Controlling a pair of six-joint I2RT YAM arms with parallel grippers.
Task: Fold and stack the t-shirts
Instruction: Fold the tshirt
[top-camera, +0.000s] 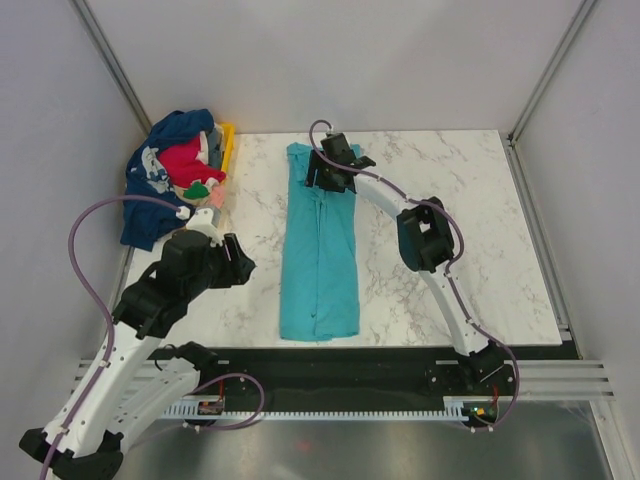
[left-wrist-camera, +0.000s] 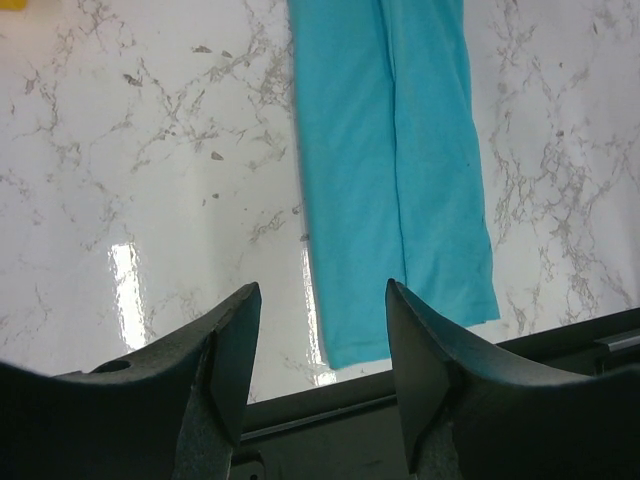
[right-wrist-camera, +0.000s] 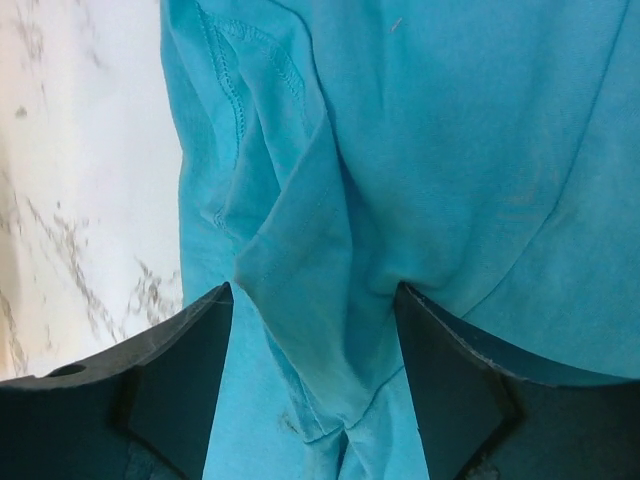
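The teal shirt (top-camera: 318, 255) lies on the table (top-camera: 450, 200) as a long strip folded lengthwise. Our right gripper (right-wrist-camera: 315, 300) sits at its far end, jaws apart around a raised pleat. Our left gripper (left-wrist-camera: 322, 300) hangs open and empty beside the near end. We should pinch every layer squarely before folding end to end.

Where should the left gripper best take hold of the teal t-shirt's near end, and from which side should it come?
Probably the near left corner of the teal t-shirt, pinched from above and from the left. The shirt lies flat as a long narrow strip, its hem near the front edge of the table, and the open left gripper hovers just beside that corner.
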